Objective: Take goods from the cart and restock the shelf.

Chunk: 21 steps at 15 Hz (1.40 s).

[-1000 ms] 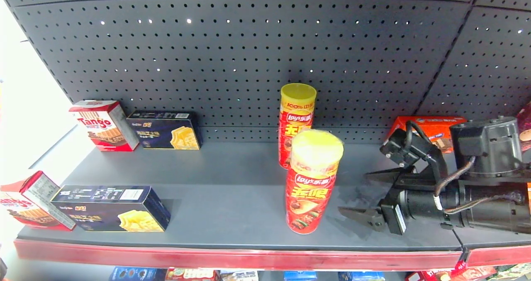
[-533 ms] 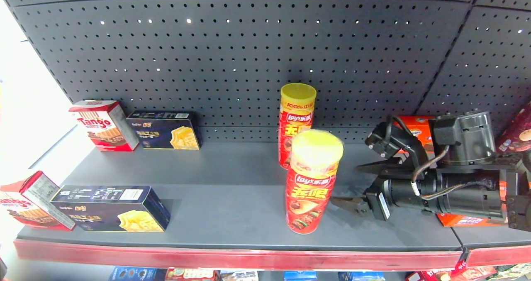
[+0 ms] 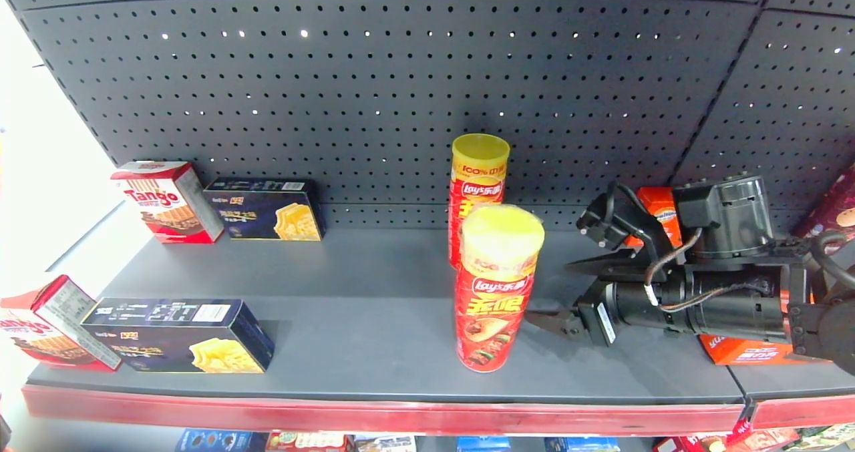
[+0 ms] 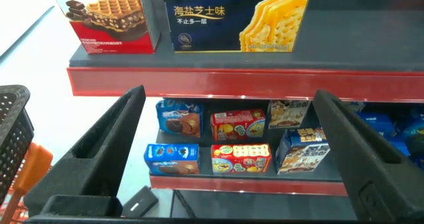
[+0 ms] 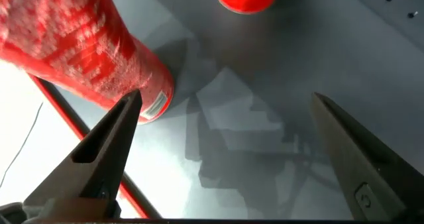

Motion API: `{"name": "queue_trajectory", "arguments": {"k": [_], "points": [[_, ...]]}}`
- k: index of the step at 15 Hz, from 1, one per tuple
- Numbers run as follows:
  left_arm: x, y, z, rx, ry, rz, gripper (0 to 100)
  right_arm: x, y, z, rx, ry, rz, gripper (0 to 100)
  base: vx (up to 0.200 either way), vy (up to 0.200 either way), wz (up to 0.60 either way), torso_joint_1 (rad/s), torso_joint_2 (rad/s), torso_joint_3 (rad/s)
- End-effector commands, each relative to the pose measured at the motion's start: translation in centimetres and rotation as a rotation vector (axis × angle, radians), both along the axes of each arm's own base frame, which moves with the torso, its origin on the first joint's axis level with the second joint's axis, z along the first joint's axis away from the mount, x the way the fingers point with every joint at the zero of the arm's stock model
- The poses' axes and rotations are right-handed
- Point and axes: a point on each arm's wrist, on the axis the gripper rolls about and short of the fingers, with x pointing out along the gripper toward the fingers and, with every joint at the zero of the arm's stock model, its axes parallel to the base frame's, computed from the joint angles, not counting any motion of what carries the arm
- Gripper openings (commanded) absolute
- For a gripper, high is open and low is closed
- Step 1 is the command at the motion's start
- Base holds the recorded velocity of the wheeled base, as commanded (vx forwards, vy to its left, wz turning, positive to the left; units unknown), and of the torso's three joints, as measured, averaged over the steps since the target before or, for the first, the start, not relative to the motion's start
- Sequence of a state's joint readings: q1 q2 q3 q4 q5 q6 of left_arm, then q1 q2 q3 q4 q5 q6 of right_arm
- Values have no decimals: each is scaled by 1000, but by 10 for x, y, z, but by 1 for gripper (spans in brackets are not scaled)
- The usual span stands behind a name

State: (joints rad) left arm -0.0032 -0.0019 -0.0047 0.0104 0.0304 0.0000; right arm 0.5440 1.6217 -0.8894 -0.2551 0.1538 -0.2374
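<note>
Restocking in hand: chip can [image 3: 497, 292] stands on the shelf [image 3: 374, 318], right pincer [image 3: 551, 290] just right of it, held apart, one tip at its side. Second can [image 3: 477, 185] directly behind it. Likely next: a gentle nudge rearward, without tipping it. Left pincer [image 4: 228, 93] also apart.

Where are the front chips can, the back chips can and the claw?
front chips can [image 3: 493, 308], head view, red label.
back chips can [image 3: 479, 153], head view, yellow lid.
right claw [image 3: 548, 292], head view, between its fingertips.

Grey shelf [image 3: 374, 312]: front chip can [image 3: 495, 292] upright before rear chip can [image 3: 478, 171]; wafer boxes [image 3: 167, 201], cracker boxes [image 3: 180, 335] left; orange box [image 3: 735, 350] right.
</note>
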Motion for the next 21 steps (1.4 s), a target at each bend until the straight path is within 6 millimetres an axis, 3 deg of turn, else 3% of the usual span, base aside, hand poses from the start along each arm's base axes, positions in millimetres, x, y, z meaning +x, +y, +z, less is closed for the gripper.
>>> {"name": "queue_trajectory", "arguments": {"k": [1, 21], "points": [[0, 0, 0, 0, 2, 0, 100, -4, -2, -1, -1, 3, 2, 100, 0, 0, 0, 0, 0, 0], [0, 0, 0, 0, 2, 0, 100, -3, 7, -3, 1, -3, 26, 100, 0, 0, 0, 0, 0, 0]]}}
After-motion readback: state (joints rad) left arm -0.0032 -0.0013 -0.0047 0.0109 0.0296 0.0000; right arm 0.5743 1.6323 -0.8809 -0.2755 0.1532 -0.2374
